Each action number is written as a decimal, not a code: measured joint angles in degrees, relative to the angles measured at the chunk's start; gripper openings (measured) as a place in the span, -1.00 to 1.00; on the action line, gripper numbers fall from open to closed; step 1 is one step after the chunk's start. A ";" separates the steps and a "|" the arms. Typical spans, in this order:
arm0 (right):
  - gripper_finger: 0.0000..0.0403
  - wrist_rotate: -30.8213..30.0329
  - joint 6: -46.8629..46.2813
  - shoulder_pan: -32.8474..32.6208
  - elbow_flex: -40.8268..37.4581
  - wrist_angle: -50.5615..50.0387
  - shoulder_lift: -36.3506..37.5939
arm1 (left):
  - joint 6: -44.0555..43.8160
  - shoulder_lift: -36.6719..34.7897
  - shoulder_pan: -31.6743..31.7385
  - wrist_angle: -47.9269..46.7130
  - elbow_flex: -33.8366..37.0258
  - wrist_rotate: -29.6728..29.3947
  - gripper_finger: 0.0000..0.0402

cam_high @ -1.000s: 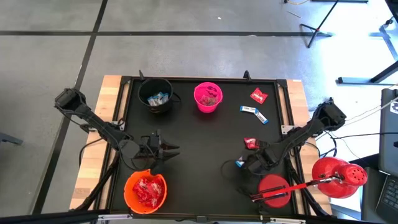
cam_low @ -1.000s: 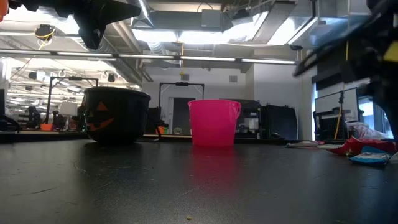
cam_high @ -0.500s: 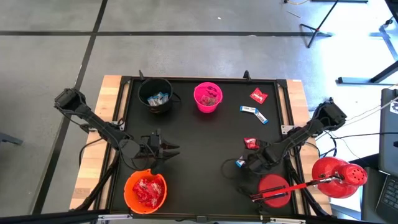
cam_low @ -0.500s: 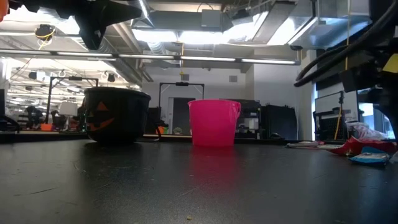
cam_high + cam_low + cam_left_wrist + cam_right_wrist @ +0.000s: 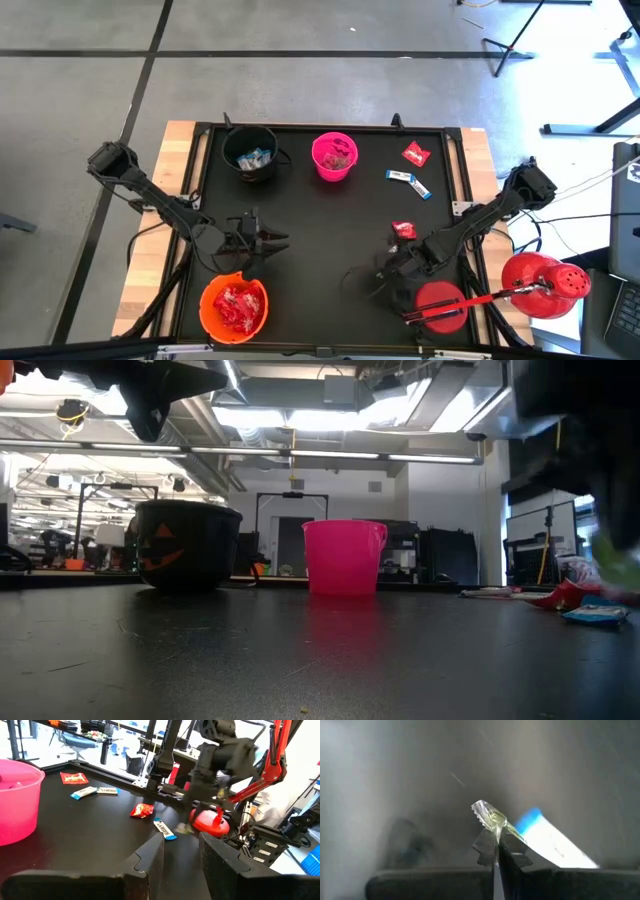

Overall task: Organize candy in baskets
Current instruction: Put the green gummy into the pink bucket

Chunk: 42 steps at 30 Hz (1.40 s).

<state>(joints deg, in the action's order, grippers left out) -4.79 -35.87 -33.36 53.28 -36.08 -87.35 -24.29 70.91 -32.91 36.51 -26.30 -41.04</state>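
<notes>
Fingers of the right tool (image 5: 496,851) are pinched tight on a greenish sweet wrapper (image 5: 490,816), low over the worktop (image 5: 320,240) beside a blue-and-white bar (image 5: 545,837). Pickup seems done, though blurred; next, carry it to the pink bucket (image 5: 334,156), probably. Left tool (image 5: 181,852) waits part-open, empty.

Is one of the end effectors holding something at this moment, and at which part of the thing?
Yes. The right end effector is shut on a greenish wrapped candy, pinching it at one crimped end of the wrapper. The left end effector holds nothing.
</notes>
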 joint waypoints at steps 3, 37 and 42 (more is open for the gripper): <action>-0.96 0.34 6.63 0.00 0.72 9.67 0.00 | -1.00 0.00 0.00 0.00 0.00 -0.01 -0.43; -0.97 -12.75 33.05 45.03 0.76 55.12 0.09 | -1.06 0.00 -0.12 -1.55 -0.02 -0.34 -0.43; -0.97 -11.00 26.90 51.14 0.76 50.18 0.09 | -1.06 0.00 -0.11 -1.83 -0.02 -1.42 -0.43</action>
<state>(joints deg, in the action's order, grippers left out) -15.79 -8.97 17.78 54.04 14.09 -87.26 -25.34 70.91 -33.01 34.69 -26.33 -42.46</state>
